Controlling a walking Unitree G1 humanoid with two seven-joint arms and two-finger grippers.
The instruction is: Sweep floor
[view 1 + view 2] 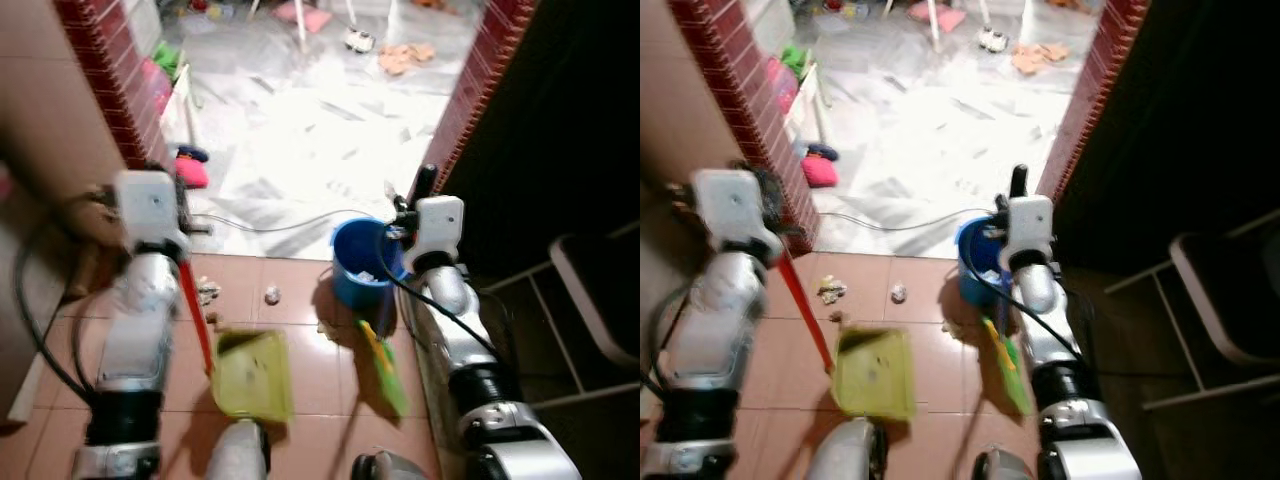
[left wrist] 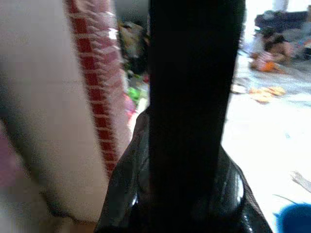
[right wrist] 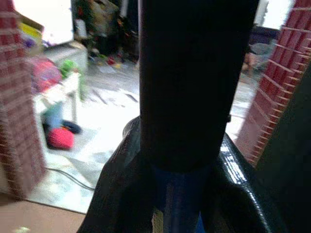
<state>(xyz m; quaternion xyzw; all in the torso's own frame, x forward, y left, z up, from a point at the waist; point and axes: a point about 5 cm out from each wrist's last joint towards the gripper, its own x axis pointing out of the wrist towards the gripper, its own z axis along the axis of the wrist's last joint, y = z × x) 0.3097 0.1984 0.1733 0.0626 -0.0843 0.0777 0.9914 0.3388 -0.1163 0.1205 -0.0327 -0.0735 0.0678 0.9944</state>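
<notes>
Terracotta tile floor [image 1: 300,300] with yellow-green dustpan [image 1: 250,375], blue bucket [image 1: 360,262], scattered debris [image 1: 272,295].

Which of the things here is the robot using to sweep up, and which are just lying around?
For the sweeping:
yellow-green dustpan with its red handle
green brush
blue bucket
crumpled scraps on the brown tiles
left gripper, right gripper

Just lying about:
pink cushion
cable across the white floor
folding chair
orange cloth
</notes>
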